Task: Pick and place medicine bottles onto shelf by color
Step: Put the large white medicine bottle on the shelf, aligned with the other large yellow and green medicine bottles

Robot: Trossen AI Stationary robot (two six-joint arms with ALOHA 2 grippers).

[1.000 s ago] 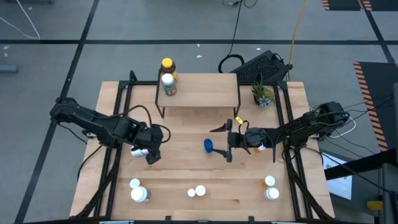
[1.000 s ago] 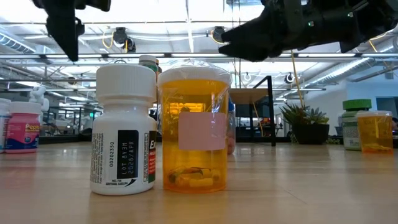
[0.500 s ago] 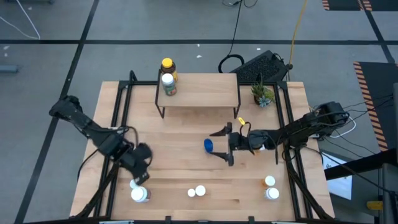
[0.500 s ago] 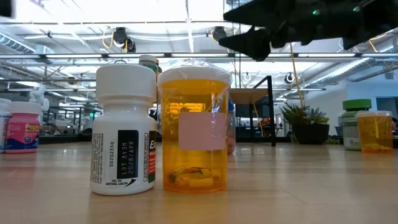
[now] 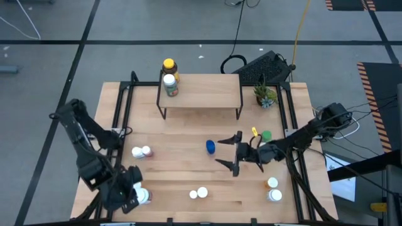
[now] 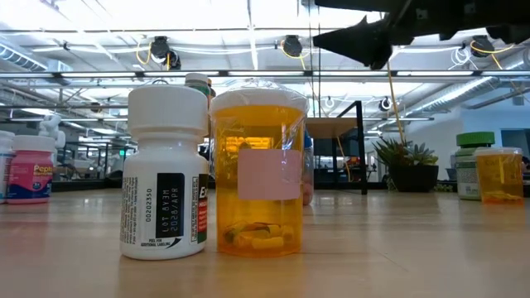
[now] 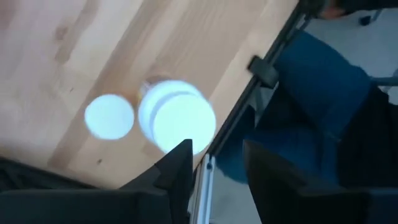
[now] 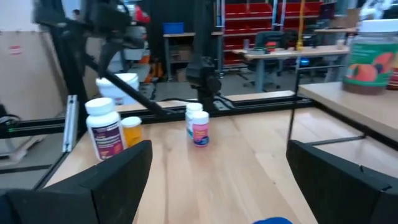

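High view has the right gripper (image 5: 230, 151) hanging mid-table with its fingers spread wide and nothing in them, right next to a blue bottle (image 5: 210, 146). Over at the front-left corner the left gripper (image 5: 130, 191) sits above two white-capped bottles (image 5: 139, 195), fingers apart, also empty. Up on the shelf (image 5: 207, 94) there's a yellow-capped bottle (image 5: 169, 65) and a white-capped one (image 5: 169, 84) at its left end.
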